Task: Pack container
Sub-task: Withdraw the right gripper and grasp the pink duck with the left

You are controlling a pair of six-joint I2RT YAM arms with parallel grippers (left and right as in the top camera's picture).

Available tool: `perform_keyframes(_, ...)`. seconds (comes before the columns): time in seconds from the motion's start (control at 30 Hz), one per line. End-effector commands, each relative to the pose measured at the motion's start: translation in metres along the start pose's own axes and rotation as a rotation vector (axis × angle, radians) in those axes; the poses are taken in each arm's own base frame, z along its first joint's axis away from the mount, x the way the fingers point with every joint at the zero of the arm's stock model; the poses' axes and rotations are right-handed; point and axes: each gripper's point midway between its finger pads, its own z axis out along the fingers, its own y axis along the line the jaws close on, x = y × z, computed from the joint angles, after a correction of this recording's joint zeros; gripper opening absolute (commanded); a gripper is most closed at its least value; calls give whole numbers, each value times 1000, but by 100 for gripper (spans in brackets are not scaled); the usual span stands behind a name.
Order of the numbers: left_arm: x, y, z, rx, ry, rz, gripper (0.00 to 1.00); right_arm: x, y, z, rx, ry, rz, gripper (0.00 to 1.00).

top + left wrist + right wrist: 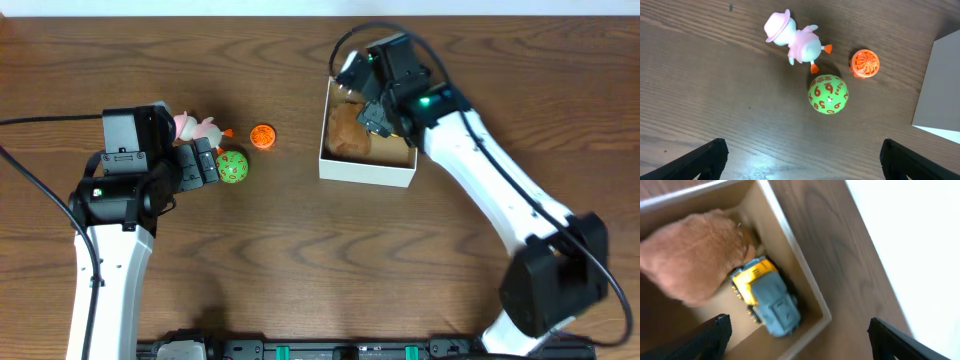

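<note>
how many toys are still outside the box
3, left of the container: pink duck, green numbered ball beside it, orange round toy nearest the container. The left arm may hide others.

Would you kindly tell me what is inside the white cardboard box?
Inside the box lie a brown furry plush and a yellow-and-blue toy truck. Anything beneath the plush is covered.

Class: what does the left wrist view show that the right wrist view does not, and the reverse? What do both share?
Only the left wrist view shows the pink duck, the green numbered ball and the orange round toy, all on the table outside the box. Only the right wrist view shows the box's inside, holding a brown plush toy and a yellow-and-blue toy truck. Both show the wooden table and the white box.
</note>
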Motion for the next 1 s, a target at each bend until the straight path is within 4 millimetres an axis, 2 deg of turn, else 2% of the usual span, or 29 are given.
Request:
perform_keyframes(0.0,-8,1,-5,-2,-21,-2,98,11,-32,-31,46,-7,433,97)
perform_keyframes(0.13,-8,0,-5,-1,-22,-4,98,50,-47,-48,-31,62,775,99)
perform_keyframes(0.2,-8,0,-5,3,-24,-6,98,76,-55,-55,-84,112,939,99)
perform_keyframes(0.3,-8,0,-5,3,-24,-6,98,109,-67,-59,-137,172,1104,99)
perform_keyframes(0.4,-13,-1,-5,7,-40,-15,98,138,-80,-60,-173,201,1214,99)
perform_keyframes(0.57,-38,-6,2,22,-128,2,98,170,-97,-65,-186,216,1331,99)
perform_keyframes(0.67,-43,-7,18,17,-106,6,98,181,-103,-67,-176,225,1364,99)
perform_keyframes(0.83,-39,-7,73,-11,35,7,99,187,-103,-68,-174,241,1377,99)
perform_keyframes(0.97,-50,-8,107,-26,92,12,97,187,-102,-68,-176,244,1374,99)
